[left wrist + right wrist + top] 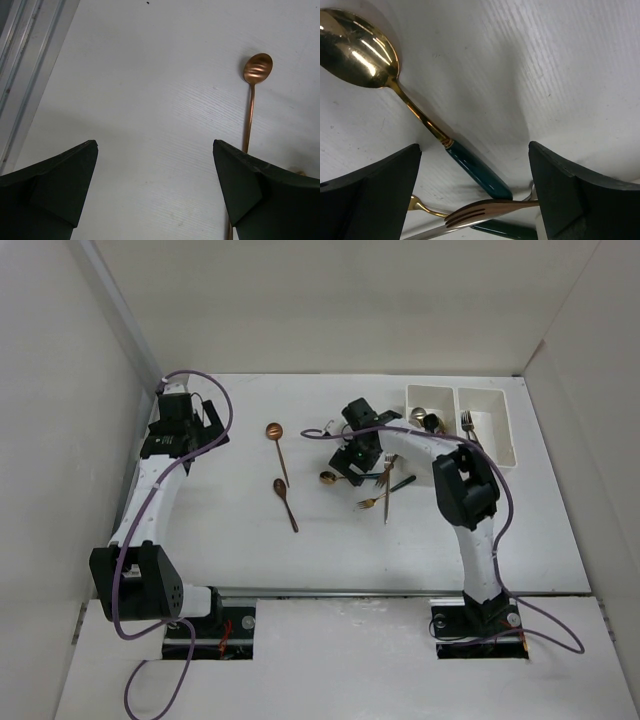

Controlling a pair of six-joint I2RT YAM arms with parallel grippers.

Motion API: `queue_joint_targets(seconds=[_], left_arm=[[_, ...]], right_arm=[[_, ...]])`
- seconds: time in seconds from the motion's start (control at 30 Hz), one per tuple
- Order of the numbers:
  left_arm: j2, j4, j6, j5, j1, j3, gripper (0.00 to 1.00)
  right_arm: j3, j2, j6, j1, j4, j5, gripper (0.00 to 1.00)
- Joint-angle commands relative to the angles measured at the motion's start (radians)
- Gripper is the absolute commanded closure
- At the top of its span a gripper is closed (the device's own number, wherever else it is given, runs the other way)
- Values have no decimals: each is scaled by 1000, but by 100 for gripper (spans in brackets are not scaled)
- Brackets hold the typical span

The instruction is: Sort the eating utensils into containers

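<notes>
My right gripper [353, 460] [474, 150] hangs open low over the table, straddling a gold spoon with a dark green handle [477, 171] [328, 477] without touching it. A copper fork [485, 210] lies across the handle's end, in a small pile of forks [384, 488]. Two copper spoons [277, 440] [286, 502] lie apart at mid table. My left gripper [195, 430] [155, 146] is open and empty at the far left, with both copper spoons [256, 70] to its right. The two white containers [413, 392] [508, 435] stand at the back right, with spoons in the left one and forks in the right one.
White walls enclose the table on the left, back and right. A metal rail [30, 60] runs along the left edge near my left gripper. My right arm [465, 490] reaches over the table just in front of the containers.
</notes>
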Motion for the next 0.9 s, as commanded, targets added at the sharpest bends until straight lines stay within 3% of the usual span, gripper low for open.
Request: queue_joint_targets(seconds=[0.0, 0.17, 0.3, 0.33, 0.37, 0.4, 0.43, 0.67, 0.77, 0.87], left_arm=[[-20, 14, -2, 5, 8, -2, 0], [-20, 14, -2, 5, 8, -2, 0], [-20, 14, -2, 5, 8, -2, 0], [-20, 14, -2, 5, 8, -2, 0], [-20, 14, -2, 5, 8, -2, 0], [-20, 14, -2, 5, 8, -2, 0], [-20, 14, -2, 5, 8, -2, 0], [-20, 14, -2, 5, 8, -2, 0], [-20, 14, -2, 5, 8, -2, 0], [-20, 14, -2, 5, 8, -2, 0]], right_arm=[[-64, -47, -8, 4, 3, 13, 7], [-156, -66, 2, 4, 23, 1, 14], [-142, -44, 2, 14, 34, -12, 47], [-125, -14, 2, 14, 34, -12, 61], [-104, 5, 11, 14, 22, -12, 69], [-63, 34, 21, 23, 22, -12, 92], [-47, 34, 21, 23, 22, -1, 100], [55, 7, 125, 76, 154, 25, 100], [77, -67, 292, 30, 244, -68, 100], [7, -187, 533, -63, 437, -160, 100]])
